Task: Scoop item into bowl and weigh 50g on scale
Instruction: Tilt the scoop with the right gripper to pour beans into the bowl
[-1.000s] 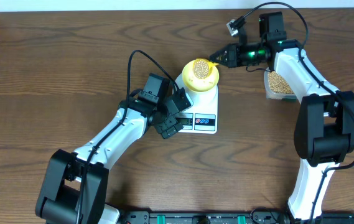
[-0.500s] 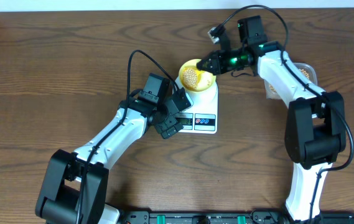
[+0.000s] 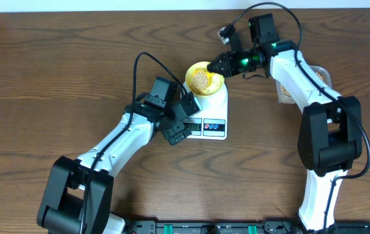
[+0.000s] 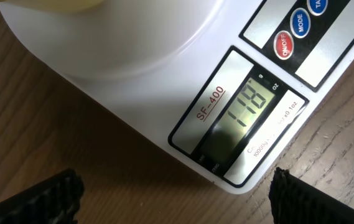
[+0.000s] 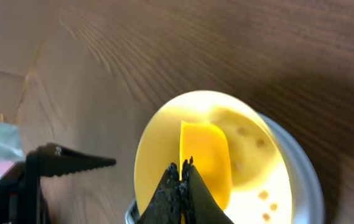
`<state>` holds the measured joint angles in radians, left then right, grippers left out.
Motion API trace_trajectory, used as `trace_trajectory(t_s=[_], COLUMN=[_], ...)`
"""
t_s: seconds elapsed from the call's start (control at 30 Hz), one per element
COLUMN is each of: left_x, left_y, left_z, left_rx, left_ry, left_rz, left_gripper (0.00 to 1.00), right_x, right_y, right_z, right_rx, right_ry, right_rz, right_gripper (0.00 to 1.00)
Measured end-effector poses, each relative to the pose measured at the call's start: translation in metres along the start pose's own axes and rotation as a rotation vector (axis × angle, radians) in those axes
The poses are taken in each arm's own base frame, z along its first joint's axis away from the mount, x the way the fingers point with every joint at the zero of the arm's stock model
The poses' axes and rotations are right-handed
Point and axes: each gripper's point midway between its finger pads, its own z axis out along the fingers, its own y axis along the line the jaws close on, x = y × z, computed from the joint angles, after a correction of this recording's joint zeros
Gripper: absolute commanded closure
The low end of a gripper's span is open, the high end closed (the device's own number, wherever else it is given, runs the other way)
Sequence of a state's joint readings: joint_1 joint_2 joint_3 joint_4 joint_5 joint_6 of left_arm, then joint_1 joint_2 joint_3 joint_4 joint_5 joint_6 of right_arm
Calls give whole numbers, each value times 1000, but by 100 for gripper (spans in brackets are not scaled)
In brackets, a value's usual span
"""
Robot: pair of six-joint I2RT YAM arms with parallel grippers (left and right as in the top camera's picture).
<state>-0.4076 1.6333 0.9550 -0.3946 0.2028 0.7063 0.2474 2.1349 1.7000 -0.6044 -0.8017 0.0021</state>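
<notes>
Seemingly within the rim of the bowl [image 5: 155, 155], right hand [image 5: 181, 171] pinches a yellow scoop [image 5: 208, 162]; left hand [image 4: 177, 202] gapes beside the scale [image 4: 152, 62].

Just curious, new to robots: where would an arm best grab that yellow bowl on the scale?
Probably the left rim of the bowl, from above, one finger inside, one outside: it is round, open-topped, and the right gripper hangs over its right side.

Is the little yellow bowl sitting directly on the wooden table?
No, the bowl rests on top of the white scale.
</notes>
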Motion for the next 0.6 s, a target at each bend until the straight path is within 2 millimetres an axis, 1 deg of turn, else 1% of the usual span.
trace_trajectory(t_s=[0.27,0.37,0.6], left_x=[0,0,0], left_y=[0,0,0], left_z=[0,0,0], left_rx=[-1,0,0], left_ry=[0,0,0], left_rz=[0,0,0], left_gripper=[2,2,2], right_x=[-16,-21,-20], right_y=[0,-2,-1], right_z=[-22,-25,-22], right_rx=[127,151,165], right_ry=[38,31,44], right_rz=[-138,-186,-268], right_gripper=[99,99,99])
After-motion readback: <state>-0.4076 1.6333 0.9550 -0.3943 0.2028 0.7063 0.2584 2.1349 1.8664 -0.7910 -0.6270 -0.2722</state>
